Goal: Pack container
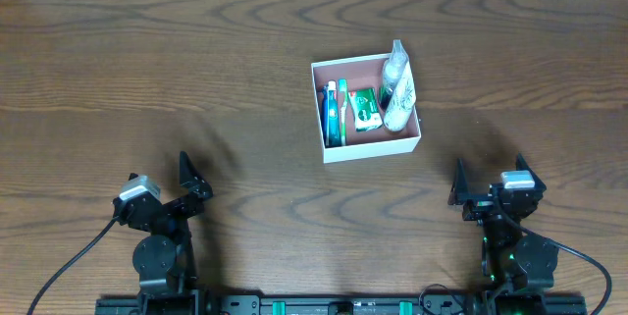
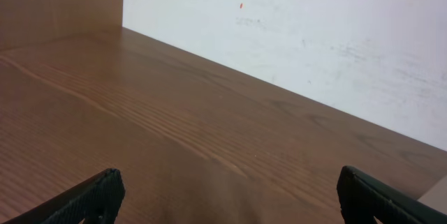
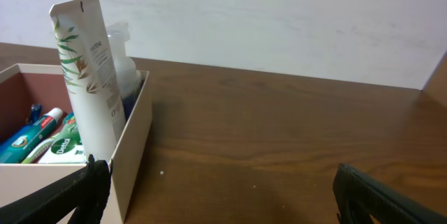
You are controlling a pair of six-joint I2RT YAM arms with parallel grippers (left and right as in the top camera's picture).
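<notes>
The container (image 1: 373,145), a white box with a pink inside, sits right of the table's middle. Inside lie a blue toothpaste tube (image 1: 333,114) and a green Dettol pack (image 1: 366,109). A white tube (image 1: 400,99) and a clear bottle (image 1: 394,65) lean in its right side. My left gripper (image 1: 159,173) rests open near the front left, far from the box, over bare wood (image 2: 227,189). Front right of the box, my right gripper (image 1: 491,173) is open and empty (image 3: 222,182). Its left fingertip (image 3: 94,182) is close to the container's wall (image 3: 133,147), with the white tube (image 3: 87,77) standing above.
A brown wooden table (image 1: 196,79) spreads around the box. A white wall (image 2: 314,35) runs along the far edge. Both arm bases and their cables (image 1: 69,266) sit at the front edge.
</notes>
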